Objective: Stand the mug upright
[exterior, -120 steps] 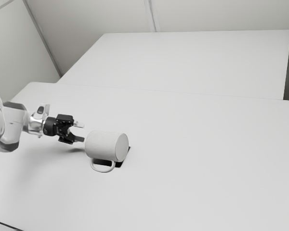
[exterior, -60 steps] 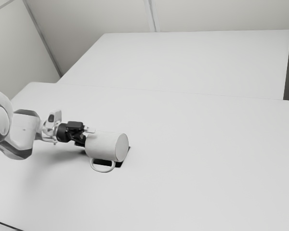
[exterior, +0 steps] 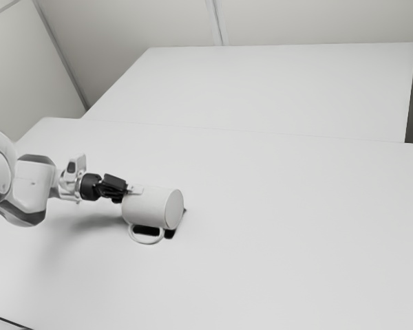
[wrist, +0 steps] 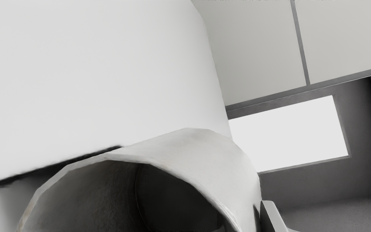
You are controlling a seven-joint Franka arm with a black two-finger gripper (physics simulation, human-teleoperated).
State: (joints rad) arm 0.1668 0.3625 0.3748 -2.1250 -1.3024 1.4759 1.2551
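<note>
One mug was on its side at the table, handle on the near side. Its long axis ran roughly in line with the arm, rim toward the jaws at left, base toward the exterior view's right. The jaws seemed to pinch its wall; righting it likely called for swinging the base down.

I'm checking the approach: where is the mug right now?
The mug is in the exterior view's left half, on its side right at the jaws, its mouth toward the arm and its handle beside a dark patch.
</note>
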